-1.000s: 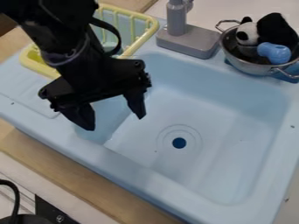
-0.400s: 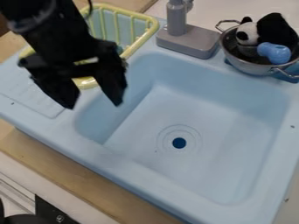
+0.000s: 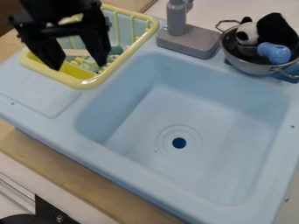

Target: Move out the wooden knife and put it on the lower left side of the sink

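Over the yellow dish rack at the upper left hangs my gripper (image 3: pixel 78 65), its two fingers spread apart with their tips pointing down. Between them, a pale wooden strip (image 3: pixel 76 52), perhaps the wooden knife, lies in the rack (image 3: pixel 88 83); the fingers and arm hide its ends. I cannot tell how high the fingertips are above it. The light blue sink (image 3: pixel 204 109) takes up the middle, with a dark drain near its centre.
A grey faucet (image 3: pixel 187 40) stands at the sink's back edge, right of the rack. At the upper right, a metal pot (image 3: pixel 251 66) holds a panda toy and a blue object. Green items (image 3: pixel 116 51) lie in the rack.
My gripper has moved up and left in the view, from the sink's left part to over the rack. The rack's front corner and contents have come into sight. The fingers have stayed apart.
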